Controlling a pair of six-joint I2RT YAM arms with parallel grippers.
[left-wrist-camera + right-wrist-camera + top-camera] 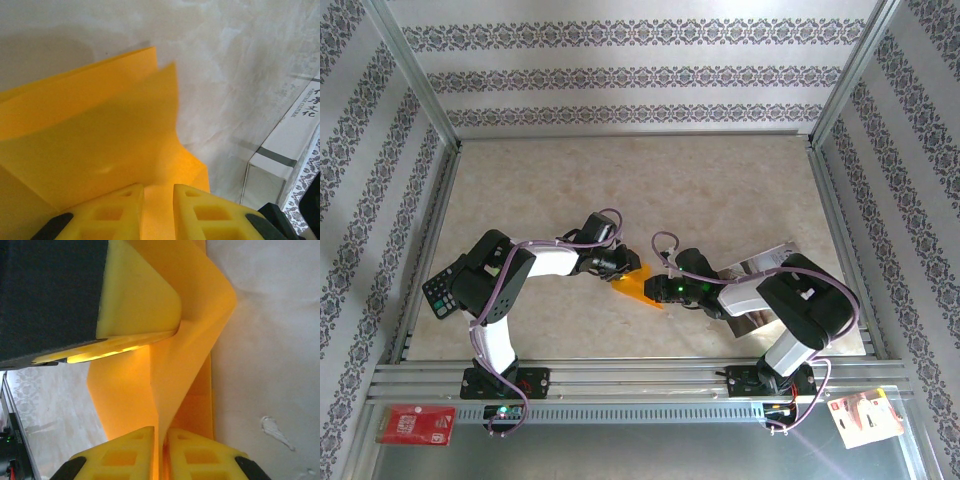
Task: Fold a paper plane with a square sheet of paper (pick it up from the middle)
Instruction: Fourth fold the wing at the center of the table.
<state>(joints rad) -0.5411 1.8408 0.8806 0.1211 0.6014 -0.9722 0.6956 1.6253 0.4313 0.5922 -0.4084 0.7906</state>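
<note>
Folded orange paper (640, 291), near the centre of the surface (620, 180), clamped in left jaws and right jaws.

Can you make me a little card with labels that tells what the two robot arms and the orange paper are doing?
paper: orange paper, partly folded, with layers and creases, not a plane yet
where: between the two grippers, above the table
left gripper: shut on the orange paper
right gripper: shut on a folded edge of it
nearby: glossy photo sheet on the table's right side
</note>
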